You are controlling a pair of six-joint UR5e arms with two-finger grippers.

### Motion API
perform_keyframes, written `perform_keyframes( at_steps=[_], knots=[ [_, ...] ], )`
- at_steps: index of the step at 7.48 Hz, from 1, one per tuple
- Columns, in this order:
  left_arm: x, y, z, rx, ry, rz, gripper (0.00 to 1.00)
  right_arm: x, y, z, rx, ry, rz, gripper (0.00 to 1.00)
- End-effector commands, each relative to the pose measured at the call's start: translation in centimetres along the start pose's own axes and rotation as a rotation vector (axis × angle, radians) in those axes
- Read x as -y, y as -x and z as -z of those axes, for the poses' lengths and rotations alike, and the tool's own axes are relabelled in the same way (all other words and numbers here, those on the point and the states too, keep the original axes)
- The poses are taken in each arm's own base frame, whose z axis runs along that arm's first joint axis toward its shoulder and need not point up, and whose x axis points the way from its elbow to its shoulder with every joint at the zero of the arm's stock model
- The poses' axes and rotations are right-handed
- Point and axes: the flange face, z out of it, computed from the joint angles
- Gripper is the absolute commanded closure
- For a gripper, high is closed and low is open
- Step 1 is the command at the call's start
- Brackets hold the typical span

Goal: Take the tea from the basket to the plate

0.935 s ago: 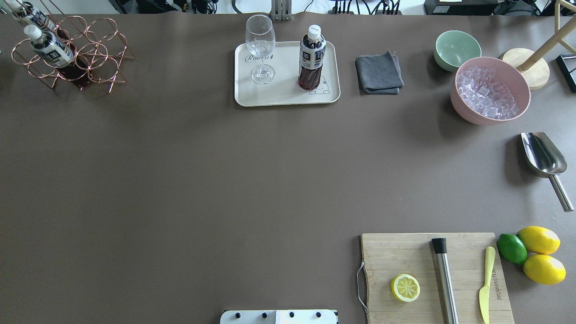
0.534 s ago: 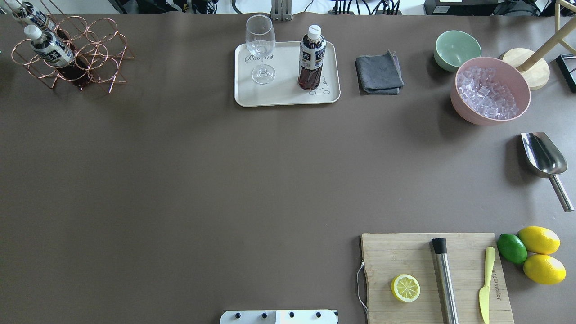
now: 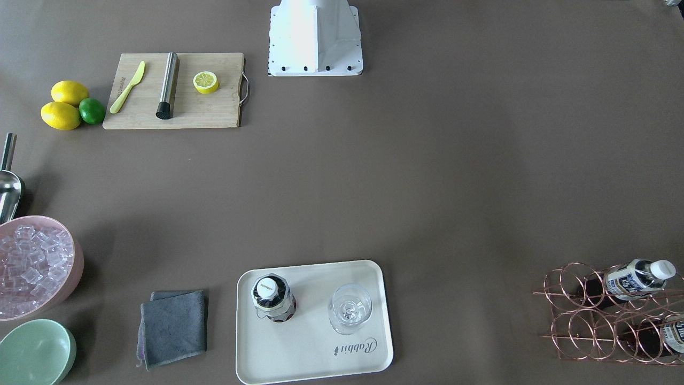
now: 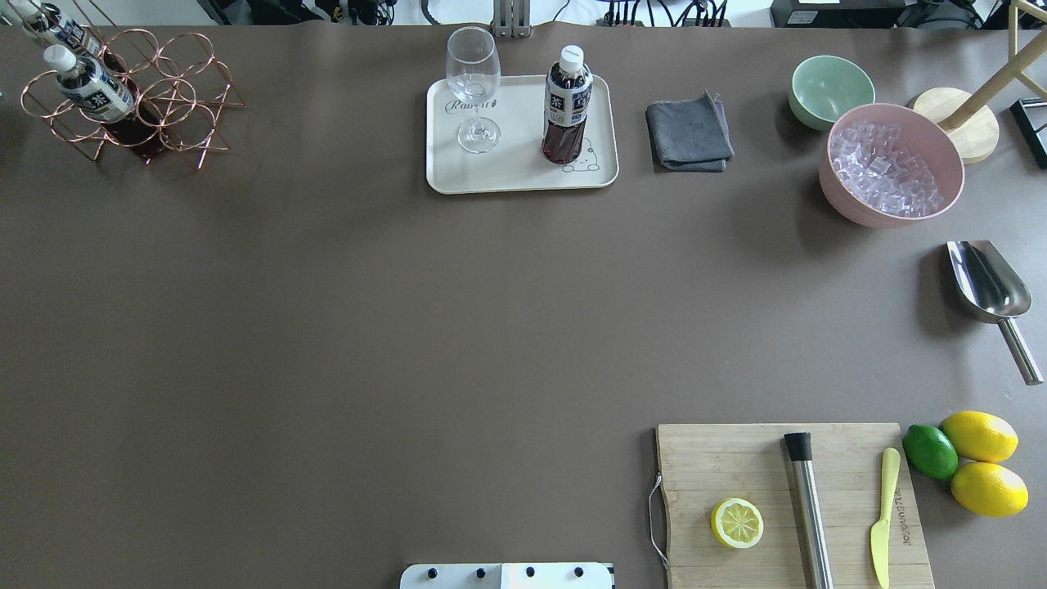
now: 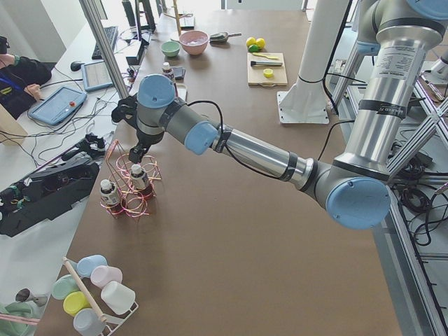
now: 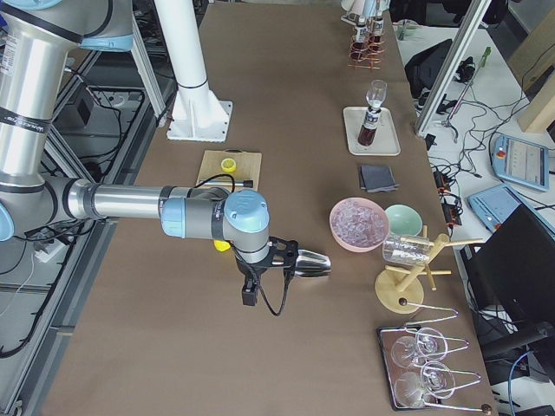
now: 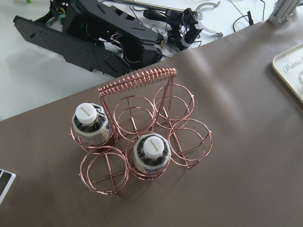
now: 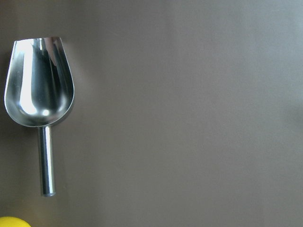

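One tea bottle [image 4: 566,106] stands upright on the cream plate [image 4: 515,176], next to a wine glass [image 4: 474,90]. Two more tea bottles [image 7: 151,153] [image 7: 92,125] stand in the copper wire basket [image 7: 142,82] at the far left of the table [image 4: 176,106]. My left gripper [image 5: 143,154] hangs just above the basket's bottles and shows only in the exterior left view; I cannot tell if it is open. My right gripper [image 6: 251,293] hangs over the steel scoop [image 8: 40,90] and shows only in the exterior right view; I cannot tell its state.
A grey cloth [image 4: 689,135], a mint-green bowl [image 4: 830,88] and a pink bowl of ice [image 4: 891,164] sit right of the plate. A wooden cutting board [image 4: 736,466] with a lemon half, a steel bar and a knife is at the near right, with lemons and a lime beside it.
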Motion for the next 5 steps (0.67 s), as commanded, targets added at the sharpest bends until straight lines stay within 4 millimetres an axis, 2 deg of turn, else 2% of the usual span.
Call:
perform_keyframes(
  at_steps=[1, 2, 3, 5],
  knots=[
    [-6.1, 4.8, -2.5, 0.061, 0.145, 0.297, 0.02, -0.1, -0.5, 0.1, 0.001, -0.003, -0.015, 0.00],
    [-9.0, 6.4, -3.5, 0.062, 0.179, 0.337, 0.02, 0.1, -0.7, 0.3, -0.002, -0.010, -0.021, 0.00],
    [-9.9, 7.1, -3.8, 0.073, 0.191, 0.350, 0.02, 0.3, -0.7, 0.2, -0.002, -0.011, -0.019, 0.00],
    [-13.1, 9.2, -5.5, 0.084, 0.246, 0.401, 0.02, 0.2, -0.8, 0.2, 0.000, -0.010, -0.023, 0.00]
  ],
)
